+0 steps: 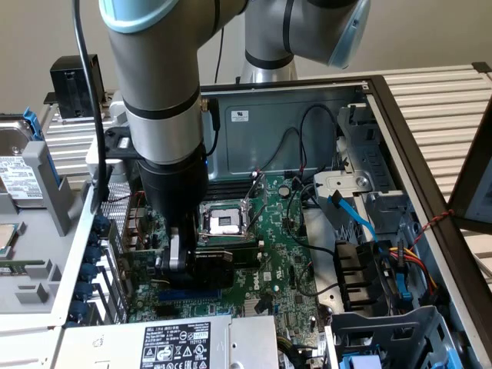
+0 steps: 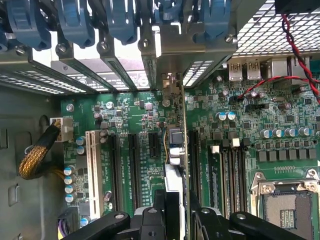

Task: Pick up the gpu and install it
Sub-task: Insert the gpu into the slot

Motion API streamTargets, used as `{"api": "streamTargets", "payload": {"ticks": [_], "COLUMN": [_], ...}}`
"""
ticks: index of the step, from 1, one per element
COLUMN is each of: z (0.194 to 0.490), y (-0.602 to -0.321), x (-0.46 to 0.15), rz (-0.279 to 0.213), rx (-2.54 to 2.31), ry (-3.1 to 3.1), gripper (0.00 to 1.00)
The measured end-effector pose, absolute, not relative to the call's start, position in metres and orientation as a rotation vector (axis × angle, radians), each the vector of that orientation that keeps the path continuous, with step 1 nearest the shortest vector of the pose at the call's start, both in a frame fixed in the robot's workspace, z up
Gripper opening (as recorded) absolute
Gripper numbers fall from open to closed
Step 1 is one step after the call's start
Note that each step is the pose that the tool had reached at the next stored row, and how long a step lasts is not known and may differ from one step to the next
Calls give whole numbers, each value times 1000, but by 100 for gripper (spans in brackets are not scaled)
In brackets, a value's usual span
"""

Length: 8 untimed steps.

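rear slot latches [image 1: 91,257]: blue, at the exterior view's left.
gripper [image 1: 192,265]: fingers pinching the gpu [image 1: 219,267].
gpu: upright, low over the motherboard [image 1: 288,254] expansion slots, bracket toward the latches; whether it is seated cannot be told.
CPU socket [image 1: 223,221]: just beside the gpu.
blue cable [image 1: 357,219]: exterior view's right.

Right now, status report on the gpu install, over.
Status: hand shut on gpu. Card upright, edge-on over motherboard slots; seating unclear. Red-black wire lies apart from it.

The arm [image 1: 157,84] points straight down, its tool [image 1: 184,265] clamped on the gpu [image 1: 219,265].
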<state>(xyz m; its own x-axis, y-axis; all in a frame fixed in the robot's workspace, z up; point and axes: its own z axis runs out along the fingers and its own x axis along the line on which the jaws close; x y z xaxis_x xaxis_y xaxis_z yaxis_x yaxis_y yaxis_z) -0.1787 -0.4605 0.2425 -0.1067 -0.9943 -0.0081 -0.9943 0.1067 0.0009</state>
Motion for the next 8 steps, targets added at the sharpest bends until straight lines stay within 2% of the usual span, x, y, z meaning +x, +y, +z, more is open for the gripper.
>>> {"api": "streamTargets", "payload": {"ticks": [8], "z": [242], "y": [-460], "x": [-179], "rz": [10], "rx": [-2096], "ry": [2333], "gripper": [28]}}
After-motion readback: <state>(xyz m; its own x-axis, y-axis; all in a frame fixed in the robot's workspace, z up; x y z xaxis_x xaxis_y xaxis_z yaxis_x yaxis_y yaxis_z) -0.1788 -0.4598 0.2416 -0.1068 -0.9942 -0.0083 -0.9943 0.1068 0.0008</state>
